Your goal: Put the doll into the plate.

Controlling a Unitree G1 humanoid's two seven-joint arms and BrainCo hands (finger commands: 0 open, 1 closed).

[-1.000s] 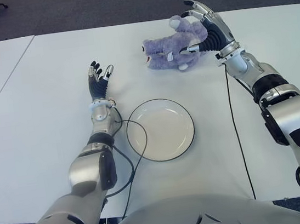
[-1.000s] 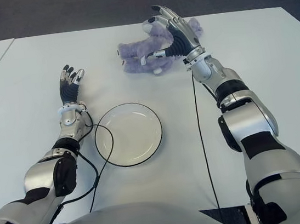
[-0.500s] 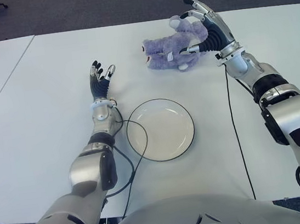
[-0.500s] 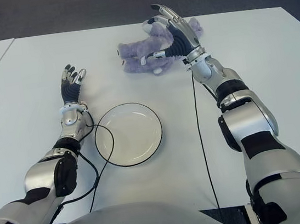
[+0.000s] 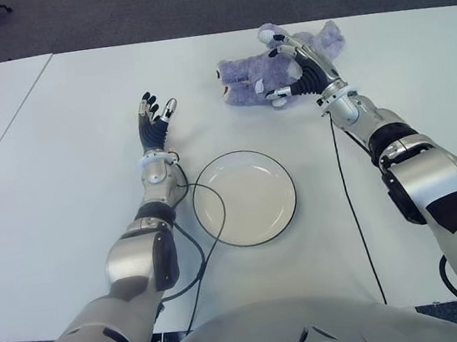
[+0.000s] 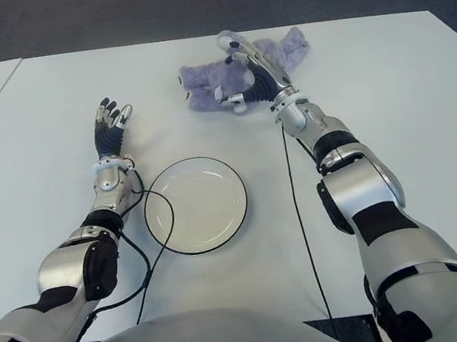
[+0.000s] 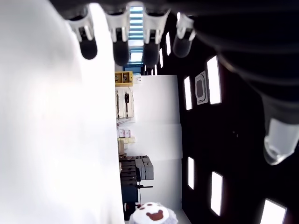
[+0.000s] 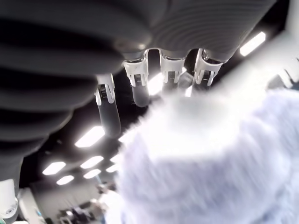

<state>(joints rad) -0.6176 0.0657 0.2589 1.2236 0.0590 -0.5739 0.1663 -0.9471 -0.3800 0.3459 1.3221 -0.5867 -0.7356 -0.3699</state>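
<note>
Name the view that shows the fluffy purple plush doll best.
The left eye view: the fluffy purple plush doll shows whole on the white table, with the right hand over it. The right eye view matches. The right wrist view shows only blurred fur; the left wrist view, just a foot.

Even bright light, blurred right wrist view

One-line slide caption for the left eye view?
Right hand closing over the purple doll at the table's far side; plate empty, left hand open beside it.
</note>
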